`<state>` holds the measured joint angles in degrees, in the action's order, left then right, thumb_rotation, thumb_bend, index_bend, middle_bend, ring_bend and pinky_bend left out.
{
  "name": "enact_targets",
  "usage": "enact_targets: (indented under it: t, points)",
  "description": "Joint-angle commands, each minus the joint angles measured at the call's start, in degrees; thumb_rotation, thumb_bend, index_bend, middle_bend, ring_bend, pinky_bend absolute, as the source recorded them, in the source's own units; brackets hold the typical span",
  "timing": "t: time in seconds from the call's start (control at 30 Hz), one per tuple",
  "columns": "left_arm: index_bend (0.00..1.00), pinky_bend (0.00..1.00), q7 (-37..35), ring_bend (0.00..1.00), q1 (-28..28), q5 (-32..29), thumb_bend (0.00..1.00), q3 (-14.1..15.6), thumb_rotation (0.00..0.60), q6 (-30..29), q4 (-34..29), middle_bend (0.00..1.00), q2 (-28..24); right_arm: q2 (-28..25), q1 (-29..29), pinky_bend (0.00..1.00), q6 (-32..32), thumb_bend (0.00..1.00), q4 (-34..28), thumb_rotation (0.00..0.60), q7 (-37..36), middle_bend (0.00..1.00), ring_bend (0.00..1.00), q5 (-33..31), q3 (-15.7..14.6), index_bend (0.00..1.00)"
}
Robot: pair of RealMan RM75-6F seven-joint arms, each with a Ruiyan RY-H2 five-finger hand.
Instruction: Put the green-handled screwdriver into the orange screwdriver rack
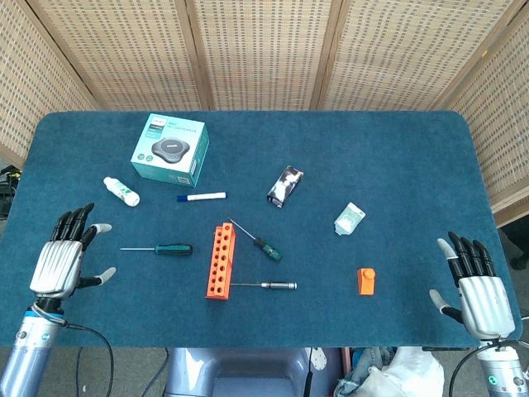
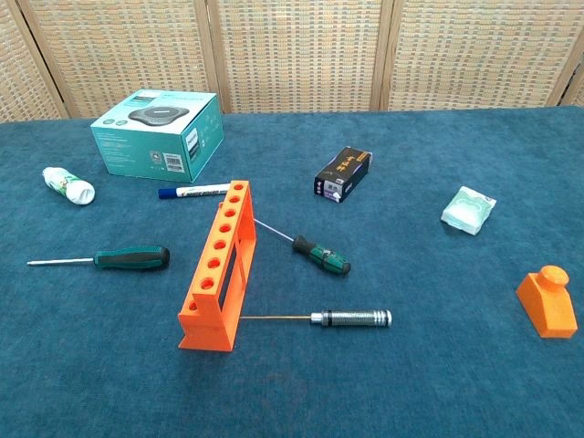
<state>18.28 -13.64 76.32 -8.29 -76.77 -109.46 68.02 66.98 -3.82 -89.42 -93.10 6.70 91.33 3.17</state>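
The orange screwdriver rack (image 1: 220, 260) (image 2: 217, 265) stands upright mid-table, its row of holes empty. A dark green-handled screwdriver (image 1: 172, 248) (image 2: 132, 257) lies flat to its left, tip pointing left. A second, shorter screwdriver with a green-and-black handle (image 1: 267, 248) (image 2: 321, 255) lies just right of the rack. My left hand (image 1: 66, 256) hovers open over the table's left edge, well left of the dark green screwdriver. At the front right corner my right hand (image 1: 475, 285) is open and holds nothing. Neither hand shows in the chest view.
A silver-handled precision driver (image 1: 279, 285) (image 2: 351, 318) lies by the rack's near end. Also on the table: teal box (image 1: 169, 150), blue marker (image 1: 201, 197), white bottle (image 1: 121, 191), black packet (image 1: 285, 185), pale green packet (image 1: 349, 218), orange block (image 1: 367, 281).
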Motion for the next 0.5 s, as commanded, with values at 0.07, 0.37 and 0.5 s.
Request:
enact_targets:
  t: [0.07,0.37,0.5]
  points:
    - [0.33,0.0,4.3,0.0,-4.1,-6.2,0.14,-2.0,0.6,4.7,-1.2,0.0,1.7,-0.1,0.0,0.0,0.0,0.23,0.0,0.6,-0.2,0.0,0.0,0.0,0.0,0.0]
    - [0.34,0.0,14.8,0.0,-10.7,-17.3,0.15,-2.5,0.6,10.3,0.7,0.0,7.4,-0.2,0.1,0.0,0.0,0.23,0.0,0.6,-0.6,0.0,0.0,-0.2,0.1,0.0]
    - [0.35,0.0,18.7,0.0,-13.2,-21.8,0.15,-2.3,0.6,10.7,2.4,0.0,11.1,-0.5,0.2,0.0,-0.2,0.23,0.0,0.6,-1.3,0.0,0.0,-0.5,0.3,0.0]
